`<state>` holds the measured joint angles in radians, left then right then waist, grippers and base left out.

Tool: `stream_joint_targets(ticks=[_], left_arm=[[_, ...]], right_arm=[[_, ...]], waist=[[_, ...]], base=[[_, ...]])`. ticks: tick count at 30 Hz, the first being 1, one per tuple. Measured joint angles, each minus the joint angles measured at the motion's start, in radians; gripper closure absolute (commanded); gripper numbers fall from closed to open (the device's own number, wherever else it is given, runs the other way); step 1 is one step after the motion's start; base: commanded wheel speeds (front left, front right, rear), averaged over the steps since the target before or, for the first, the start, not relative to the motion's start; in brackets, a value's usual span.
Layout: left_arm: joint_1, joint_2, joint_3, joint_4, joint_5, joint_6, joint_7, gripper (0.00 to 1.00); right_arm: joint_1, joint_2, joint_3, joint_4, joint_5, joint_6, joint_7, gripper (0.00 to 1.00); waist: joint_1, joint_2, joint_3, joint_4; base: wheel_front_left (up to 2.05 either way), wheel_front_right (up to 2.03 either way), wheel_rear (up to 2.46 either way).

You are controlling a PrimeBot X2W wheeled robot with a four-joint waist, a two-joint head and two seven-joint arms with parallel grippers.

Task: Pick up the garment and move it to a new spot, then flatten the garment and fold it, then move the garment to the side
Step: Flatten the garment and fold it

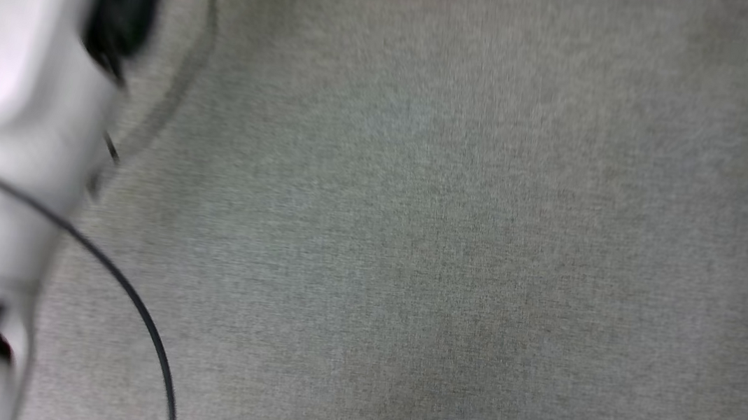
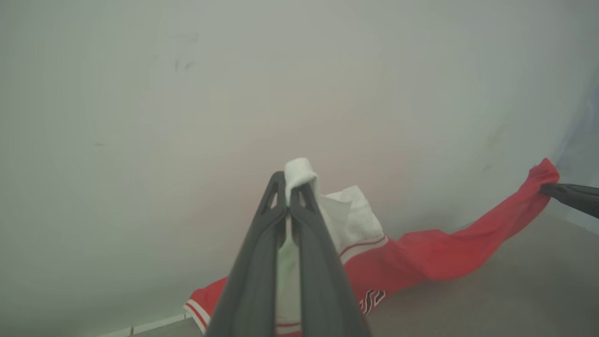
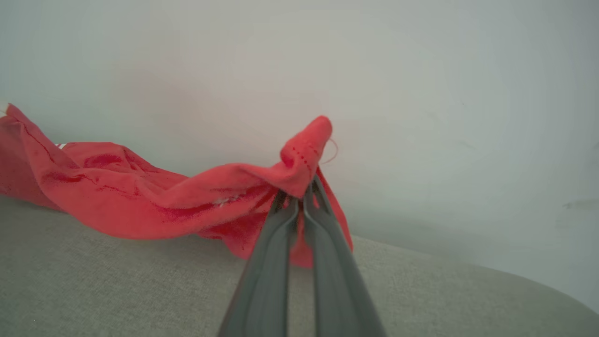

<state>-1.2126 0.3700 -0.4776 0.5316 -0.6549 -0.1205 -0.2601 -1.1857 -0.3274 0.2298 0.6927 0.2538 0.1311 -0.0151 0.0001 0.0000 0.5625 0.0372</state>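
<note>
The left gripper (image 2: 288, 185) was closed on a white sleeve of the garment (image 2: 444, 252). The right gripper (image 3: 299, 199) was closed on a red hem corner. The garment was held above the grey worktop (image 3: 117, 290), toward its far edge, and was stretched between the two grippers. Its long axis ran from one gripper to the other, with the middle sagging. Whether the sag touched the worktop could not be confirmed, as the view was soft. Neither arm was nearer, since each held one end. For the set-down judged to come next, both grippers would need to be lowered together with the span taut, so that the garment lies flat.
</note>
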Motion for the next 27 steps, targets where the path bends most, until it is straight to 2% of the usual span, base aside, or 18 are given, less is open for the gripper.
stream_joint_targets(ticks=[3, 7, 13, 21, 27], left_arm=[[0.154, -0.028, 0.03, -0.027, -0.011, 0.003, 0.0, 1.0], [0.355, -0.032, 0.038, -0.071, -0.008, 0.005, -0.001, 1.0], [0.602, 0.02, 0.02, -0.12, -0.002, 0.002, 0.0, 1.0], [0.905, 0.068, -0.006, -0.236, -0.08, 0.026, 0.083, 1.0], [1.087, 0.098, -0.029, -0.35, -0.115, 0.07, 0.127, 1.0]], right_arm=[[0.117, -0.001, 0.052, 0.001, 0.035, 0.0, -0.014, 1.0], [0.253, -0.008, 0.085, 0.004, 0.1, 0.0, -0.021, 1.0], [0.423, -0.04, 0.128, -0.006, 0.168, 0.0, -0.026, 1.0], [0.638, -0.082, 0.091, -0.047, 0.271, 0.0, 0.005, 1.0], [0.845, -0.12, 0.047, -0.153, 0.365, 0.0, 0.074, 1.0]], waist=[[-0.0001, 0.0, -0.05, 0.008], [-0.0001, 0.0, -0.125, 0.015], [-0.0002, 0.0, -0.239, 0.025], [-0.0004, 0.0, -0.374, 0.043], [-0.0004, 0.0, -0.447, 0.052]], base=[[0.0, 0.0, 0.0], [0.0, 0.0, 0.0], [0.0, 0.0, 0.0], [0.0, 0.0, 0.0], [0.0, 0.0, 0.0]])
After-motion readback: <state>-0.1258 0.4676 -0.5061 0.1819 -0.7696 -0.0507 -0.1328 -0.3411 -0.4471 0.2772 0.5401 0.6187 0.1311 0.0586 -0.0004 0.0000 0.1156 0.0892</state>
